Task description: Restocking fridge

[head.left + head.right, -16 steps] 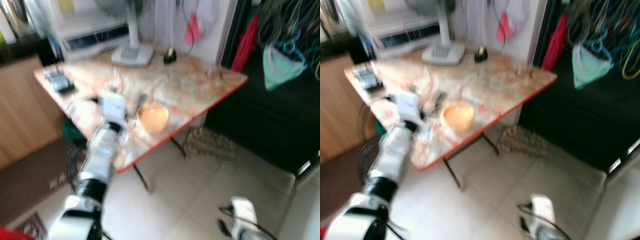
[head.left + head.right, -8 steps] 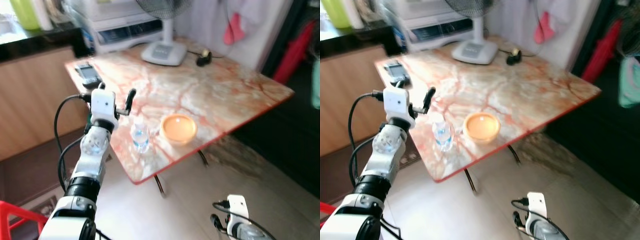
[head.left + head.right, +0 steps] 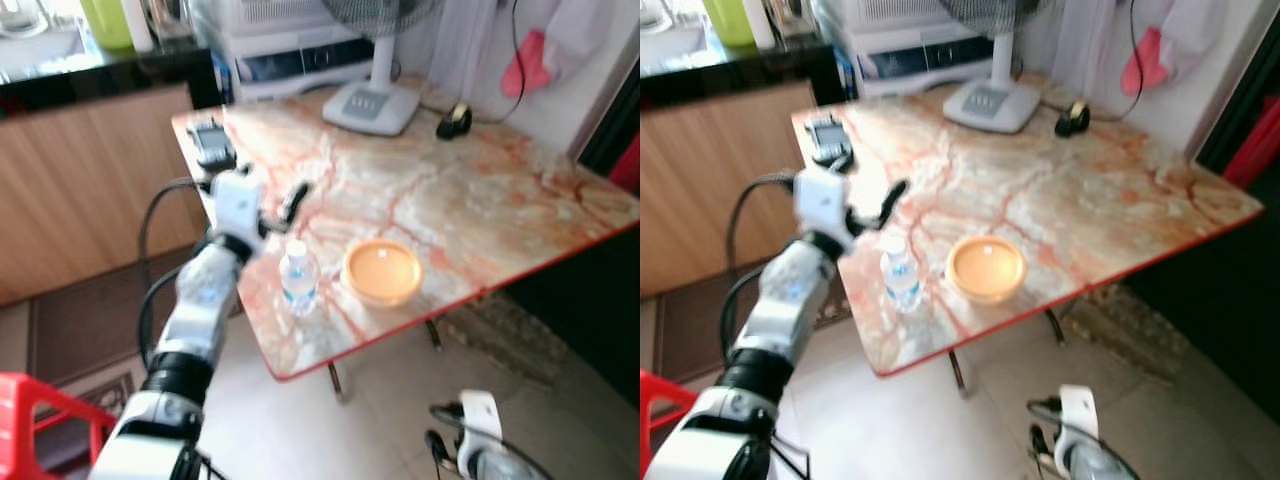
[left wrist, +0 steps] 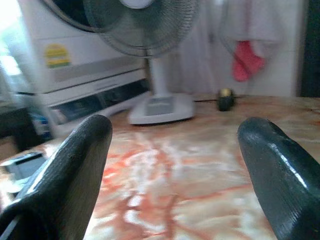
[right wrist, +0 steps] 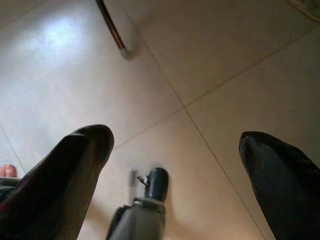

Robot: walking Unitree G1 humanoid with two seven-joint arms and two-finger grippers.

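Observation:
A small clear water bottle (image 3: pixel 299 280) with a white cap stands upright near the front edge of the marble table (image 3: pixel 470 200). An orange bowl (image 3: pixel 382 272) sits just to its right. My left gripper (image 4: pixel 175 150) is held over the table, behind and to the left of the bottle, open with nothing between its fingers (image 3: pixel 296 198). In the left wrist view it looks across the tabletop toward the fan. My right gripper (image 5: pixel 175 155) hangs low beside me over the tiled floor, open and empty, its arm (image 3: pixel 478 440) at the bottom of the view.
A fan base (image 3: pixel 370 105), a small black object (image 3: pixel 455 120) and a phone (image 3: pixel 212 145) lie on the table's far side. A white appliance (image 3: pixel 300 50) and a wooden counter (image 3: pixel 90 180) stand behind. A red stool (image 3: pixel 30 420) is at my lower left. A table leg (image 5: pixel 112 30) stands on the floor.
The whole picture has shifted and sharpened as the camera moved, bringing the table closer. My left gripper stays open beside the bottle. The right arm still hangs low.

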